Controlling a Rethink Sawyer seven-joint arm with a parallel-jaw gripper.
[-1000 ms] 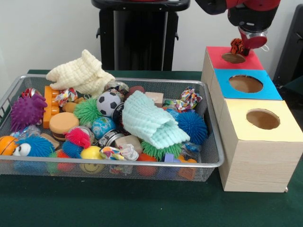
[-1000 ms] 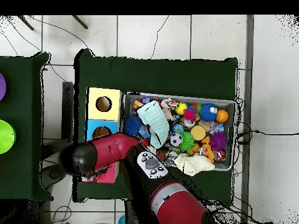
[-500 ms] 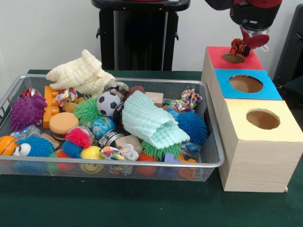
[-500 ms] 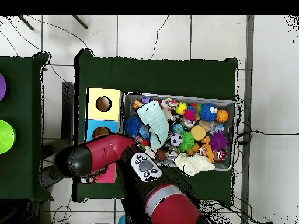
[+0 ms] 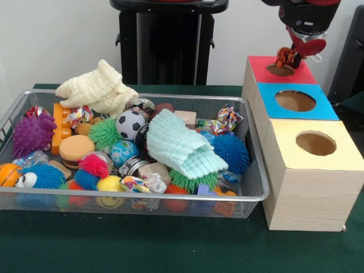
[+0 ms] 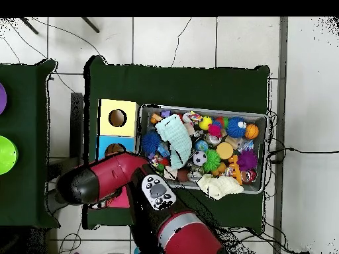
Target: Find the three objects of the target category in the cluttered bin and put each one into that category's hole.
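Rope toy (image 5: 285,56) sits at red hole (image 5: 280,70); I can't tell my end effector's (image 5: 305,46) grip above it; bin (image 5: 257,187) beside.

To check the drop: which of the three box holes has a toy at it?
The red box's hole, farthest back; a small orange toy sits at its rim. The other holes show nothing.

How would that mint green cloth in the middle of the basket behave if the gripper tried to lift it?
The mint green cloth lies folded and draped over the toys, so it would probably hang limp and unfold. Its waffled weave should grip well. It looks light, but might drag the blue spiky ball beside it.
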